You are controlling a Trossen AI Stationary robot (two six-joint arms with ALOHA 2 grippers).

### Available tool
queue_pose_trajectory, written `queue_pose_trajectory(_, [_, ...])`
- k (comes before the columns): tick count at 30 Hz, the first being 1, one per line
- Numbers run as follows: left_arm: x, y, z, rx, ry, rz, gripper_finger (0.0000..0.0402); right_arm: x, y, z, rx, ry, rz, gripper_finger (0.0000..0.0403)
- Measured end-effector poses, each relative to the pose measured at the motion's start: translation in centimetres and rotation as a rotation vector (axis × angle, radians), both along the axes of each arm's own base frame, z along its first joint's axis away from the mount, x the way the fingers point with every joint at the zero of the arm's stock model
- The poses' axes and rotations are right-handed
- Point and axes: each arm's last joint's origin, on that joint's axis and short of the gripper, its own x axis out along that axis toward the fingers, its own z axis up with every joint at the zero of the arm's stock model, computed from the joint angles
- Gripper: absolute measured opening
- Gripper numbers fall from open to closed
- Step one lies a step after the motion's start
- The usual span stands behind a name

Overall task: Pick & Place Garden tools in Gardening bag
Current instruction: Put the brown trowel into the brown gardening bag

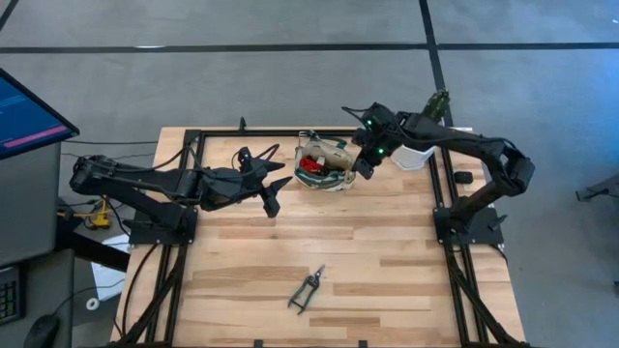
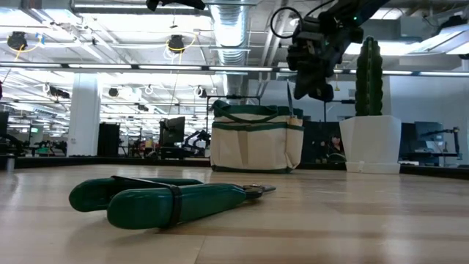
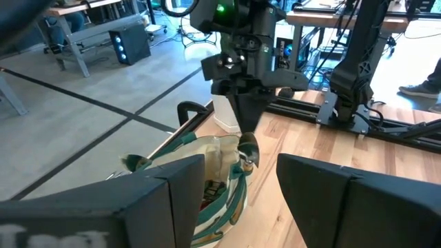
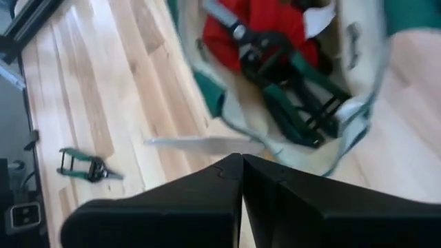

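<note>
The cream gardening bag [image 1: 324, 164] with green trim stands upright at the table's far middle. Inside it lie a red cloth item and green-handled shears [image 4: 303, 103]. A thin tool [image 2: 290, 99] sticks up at the bag's right side; its silver blade [image 4: 207, 145] shows just past my right gripper's tips. My right gripper [image 1: 364, 166] is shut and slants down over the bag's right rim. My left gripper [image 1: 274, 188] hovers open just left of the bag, with nothing between its fingers. Green-handled pruning shears [image 1: 307, 289] lie flat near the table's front edge. My right gripper's shut tips [image 3: 246, 124] slant down from the table's right, close above the thin tool's upper end [image 3: 248, 148] at the bag's right rim. I cannot tell whether they touch it.
A white pot with a green cactus [image 1: 421, 153] stands right behind my right gripper, at the far right. Black frame rails [image 1: 440, 203] run along the table's left, right and far sides. Bare wood lies between the bag and the shears at the front.
</note>
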Motion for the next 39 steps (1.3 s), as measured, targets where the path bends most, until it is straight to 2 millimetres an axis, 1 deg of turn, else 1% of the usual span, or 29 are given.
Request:
queue_pose_trajectory(3, [0.0, 0.0, 0.0, 0.0, 0.0, 0.0, 0.017, 0.0, 0.1, 0.0, -0.004, 0.008, -0.001, 0.0])
queue_pose_trajectory(6, [0.0, 0.0, 0.0, -0.001, 0.0, -0.003, 0.017, 0.2, -0.4, 0.1, -0.094, 0.012, -0.044, 0.0])
queue_pose_trajectory(9, [0.0, 0.0, 0.0, -0.001, 0.0, -0.003, 0.017, 0.7, -0.9, 0.5, -0.144, -0.054, -0.057, 0.0])
queue_pose_trajectory(12, [0.0, 0.0, 0.0, -0.001, 0.0, -0.003, 0.017, 1.2, -1.2, 0.7, -0.144, -0.123, -0.039, 0.0])
queue_pose_trajectory(14, [0.0, 0.0, 0.0, -0.001, 0.0, -0.003, 0.017, 1.4, -1.2, 0.3, -0.092, -0.138, -0.009, 0.0])
queue_pose_trajectory(19, [0.0, 0.0, 0.0, -0.001, 0.0, -0.002, 0.017, 1.7, -1.3, -1.6, -0.012, -0.06, 0.011, 0.0])
queue_pose_trajectory(21, [0.0, 0.0, 0.0, -0.001, 0.0, -0.002, 0.017, 1.8, -1.2, -1.8, 0.011, -0.051, 0.025, 0.0])
queue_pose_trajectory(24, [0.0, 0.0, 0.0, 0.0, 0.0, 0.001, 0.017, 1.6, -1.1, -1.7, 0.009, -0.046, 0.037, 0.0])
queue_pose_trajectory(30, [0.0, 0.0, 0.0, 0.0, -0.001, 0.001, 0.017, 0.5, -0.6, -1.2, 0.033, -0.005, 0.039, 0.0])
queue_pose_trajectory(34, [0.0, 0.0, 0.0, 0.001, 0.0, 0.001, 0.017, 0.3, -0.3, -1.2, 0.049, 0.025, 0.046, 0.0])
queue_pose_trajectory(36, [0.0, 0.0, 0.0, 0.001, 0.0, 0.001, 0.017, 0.2, -0.3, -1.3, 0.037, 0.045, 0.049, 0.0])
queue_pose_trajectory(39, [0.0, 0.0, 0.0, 0.001, 0.0, 0.001, 0.017, 0.1, -0.4, -1.4, -0.024, 0.093, 0.015, 0.0])
